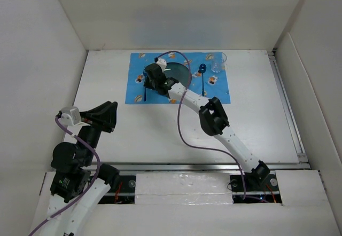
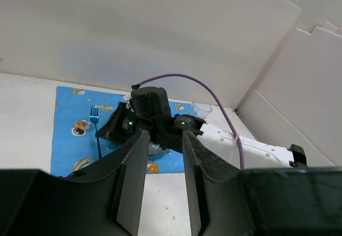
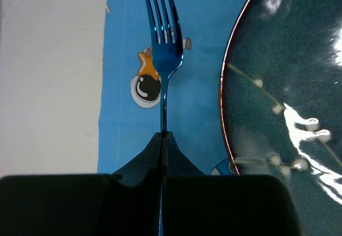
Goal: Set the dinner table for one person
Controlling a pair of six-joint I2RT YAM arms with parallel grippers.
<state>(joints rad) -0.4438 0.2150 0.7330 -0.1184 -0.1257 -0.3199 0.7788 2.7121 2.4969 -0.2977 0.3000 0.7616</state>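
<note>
My right gripper (image 3: 163, 135) is shut on the handle of a blue fork (image 3: 165, 38). The fork lies along the left part of the blue patterned placemat (image 3: 197, 44), tines pointing away, just left of the dark teal plate (image 3: 283, 86). I cannot tell whether the fork rests on the mat. In the top view the right gripper (image 1: 152, 78) is over the mat's left side, on the white dinner table (image 1: 256, 124). My left gripper (image 1: 109, 116) is open and empty above the table's near left; in its own view (image 2: 164, 134) it faces the mat.
A blue spoon (image 1: 203, 76) lies right of the plate (image 1: 179, 71) on the placemat (image 1: 219, 89). A clear glass (image 1: 218, 61) stands at the mat's far right corner. White walls enclose the table on three sides. A purple cable runs along the right arm.
</note>
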